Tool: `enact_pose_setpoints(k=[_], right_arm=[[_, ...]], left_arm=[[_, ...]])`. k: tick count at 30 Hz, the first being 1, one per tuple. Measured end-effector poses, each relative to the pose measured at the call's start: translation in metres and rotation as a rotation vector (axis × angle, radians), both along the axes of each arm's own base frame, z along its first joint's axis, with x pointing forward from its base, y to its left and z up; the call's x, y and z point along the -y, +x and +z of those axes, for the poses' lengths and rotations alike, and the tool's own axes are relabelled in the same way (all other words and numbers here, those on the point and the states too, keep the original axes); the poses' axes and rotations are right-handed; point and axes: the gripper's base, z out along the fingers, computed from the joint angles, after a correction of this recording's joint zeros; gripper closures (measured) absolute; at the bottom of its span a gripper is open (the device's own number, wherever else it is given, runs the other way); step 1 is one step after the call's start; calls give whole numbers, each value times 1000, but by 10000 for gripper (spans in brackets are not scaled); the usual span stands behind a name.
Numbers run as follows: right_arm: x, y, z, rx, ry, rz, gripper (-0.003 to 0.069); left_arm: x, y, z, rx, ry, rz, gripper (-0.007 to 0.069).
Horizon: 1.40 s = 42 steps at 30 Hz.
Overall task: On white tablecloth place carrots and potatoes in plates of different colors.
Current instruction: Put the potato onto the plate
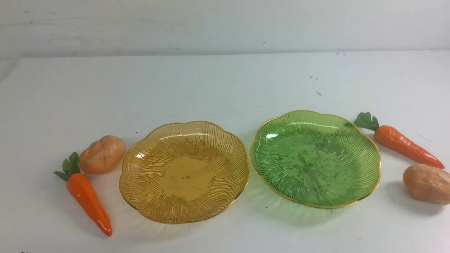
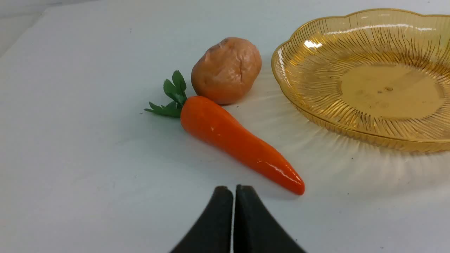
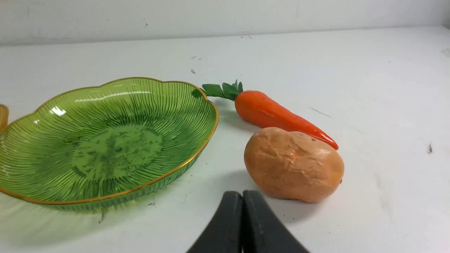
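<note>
Our left gripper [image 2: 233, 191] and our right gripper [image 3: 242, 195] are both pinched together with nothing in them. Nothing is sorted yet. The yellow plate [image 1: 184, 172] and the green plate [image 1: 315, 158] sit side by side on the white tablecloth [image 1: 225, 80], almost touching, and both are bare. The left carrot [image 1: 88, 200] and the left potato [image 1: 102, 154] lie close together just beside the yellow plate. The right carrot [image 1: 404, 144] and the right potato [image 1: 427, 183] lie near each other beside the green plate. We think a few things could go wrong. The toys look smooth and shiny, so a carrot could slip out of the jaws. A round potato could roll away if we bump it. Each pair lies so close that grabbing one could push the other. The plates look light, so a knock on a rim could slide them. Each side also has one carrot and one potato, so we could mix them up in one plate.
</note>
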Motion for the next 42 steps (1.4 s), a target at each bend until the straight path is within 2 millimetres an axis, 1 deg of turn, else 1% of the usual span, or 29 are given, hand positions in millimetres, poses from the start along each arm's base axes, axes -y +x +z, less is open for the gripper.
enact_pose_setpoints(k=[39,40,41,42], right_arm=[[0,0,1,10,-1,-1,674],[-1,0,2,21,36,-2,674],[-2,1,4,40,143,-3,674],[-4,1,6,52,299,-11,674]], left_arm=[[0,0,0,0,0,0,628],[0,0,0,0,0,0,628],[0,0,0,0,0,0,628],[0,0,0,0,1,0,628]])
